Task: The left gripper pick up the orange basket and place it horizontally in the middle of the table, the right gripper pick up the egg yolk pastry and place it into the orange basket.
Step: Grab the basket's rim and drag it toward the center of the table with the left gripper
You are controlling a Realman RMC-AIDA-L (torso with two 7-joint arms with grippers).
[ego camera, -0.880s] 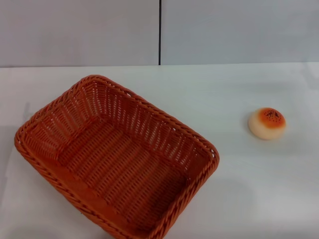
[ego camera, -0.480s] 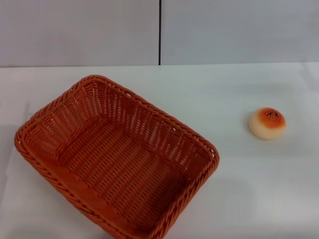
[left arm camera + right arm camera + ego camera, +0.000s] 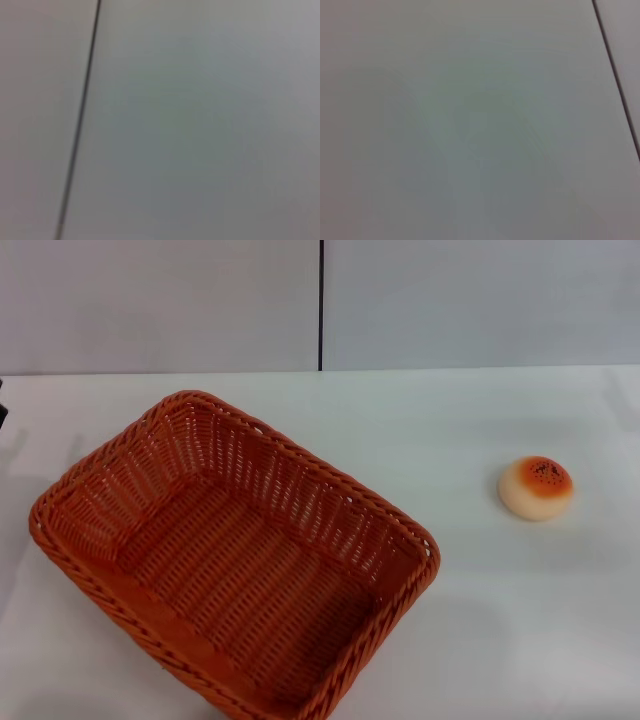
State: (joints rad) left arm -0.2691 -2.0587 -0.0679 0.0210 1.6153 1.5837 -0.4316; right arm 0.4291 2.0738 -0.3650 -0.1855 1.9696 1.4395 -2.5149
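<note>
The opening step is in hand: the basket (image 3: 235,560) sits askew on the surface's (image 3: 480,630) left, the pastry (image 3: 537,487) well apart at right, and the left end effector (image 3: 2,410) barely shows, grip unreadable; it must next reach the rim.

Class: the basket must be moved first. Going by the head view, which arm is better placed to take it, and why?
The left. The orange basket lies askew on the robot's left half of the table, and a dark sliver is at that left edge. The egg yolk pastry sits right.
</note>
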